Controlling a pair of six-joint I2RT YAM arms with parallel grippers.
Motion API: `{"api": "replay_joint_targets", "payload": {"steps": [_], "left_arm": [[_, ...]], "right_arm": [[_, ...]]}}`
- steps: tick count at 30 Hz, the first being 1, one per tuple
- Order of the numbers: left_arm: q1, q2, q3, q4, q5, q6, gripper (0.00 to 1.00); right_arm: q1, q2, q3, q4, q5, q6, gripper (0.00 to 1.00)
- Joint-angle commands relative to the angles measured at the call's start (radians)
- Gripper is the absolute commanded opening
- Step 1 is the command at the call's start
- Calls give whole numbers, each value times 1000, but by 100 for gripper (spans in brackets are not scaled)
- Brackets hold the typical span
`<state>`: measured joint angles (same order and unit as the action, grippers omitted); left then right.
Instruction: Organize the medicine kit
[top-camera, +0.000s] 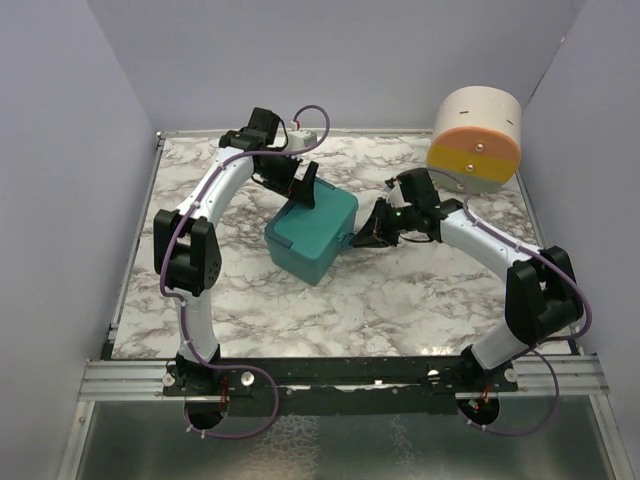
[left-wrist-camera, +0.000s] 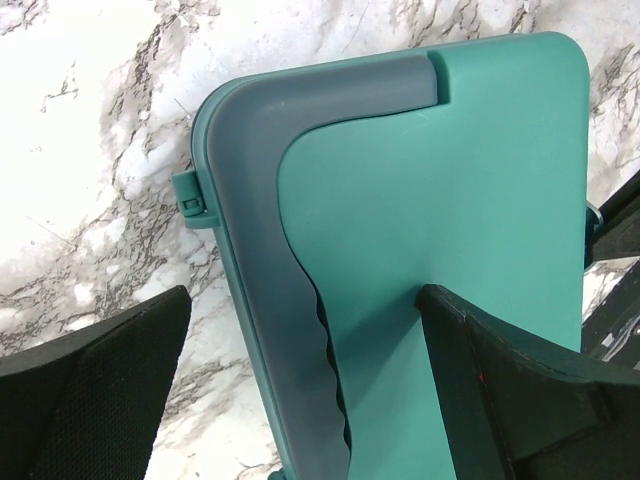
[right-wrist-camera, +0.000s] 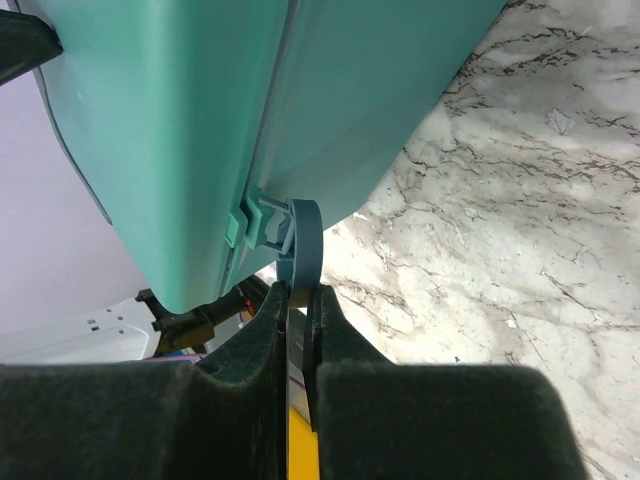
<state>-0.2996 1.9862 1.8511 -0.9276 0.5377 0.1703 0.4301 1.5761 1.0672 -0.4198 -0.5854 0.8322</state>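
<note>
Right wrist: right pincer (right-wrist-camera: 296, 300) pinches latch tab (right-wrist-camera: 303, 235) of closed medicine kit (right-wrist-camera: 180, 130). Pull tab outward gently, no twisting; left pincer (left-wrist-camera: 300, 370) wide, straddling kit edge, should brace there.

Left arm (top-camera: 222, 185), right arm (top-camera: 480, 240): white rounded link shells, black blocky joint housings. A thin purple cable (top-camera: 164, 270) loops along each arm, down to the base. Small green light (top-camera: 400, 212) at the right wrist. Left gripper (left-wrist-camera: 305, 295): fingers (left-wrist-camera: 90, 390) black, broad, finely textured. Right gripper (right-wrist-camera: 297, 292): matte black, same grain.
</note>
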Motion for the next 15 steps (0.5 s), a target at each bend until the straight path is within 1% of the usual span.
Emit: {"api": "replay_joint_targets", "payload": {"steps": [1,11,13,15], "left_arm": [[-12,50,-25,-9,-174,61,98],[-24,54,-37,-6,-161,70,98],[-24,54,-41,-4,-155,71,98],[-23,54,-44,-4,-150,72,98]], "right_arm": [[2,-47,68,-58,-3,-60,1],[11,-38,120,-84,-4,-59,1],[17,-32,131,-81,-6,-59,4],[24,-23,139,-76,-8,-58,11]]}}
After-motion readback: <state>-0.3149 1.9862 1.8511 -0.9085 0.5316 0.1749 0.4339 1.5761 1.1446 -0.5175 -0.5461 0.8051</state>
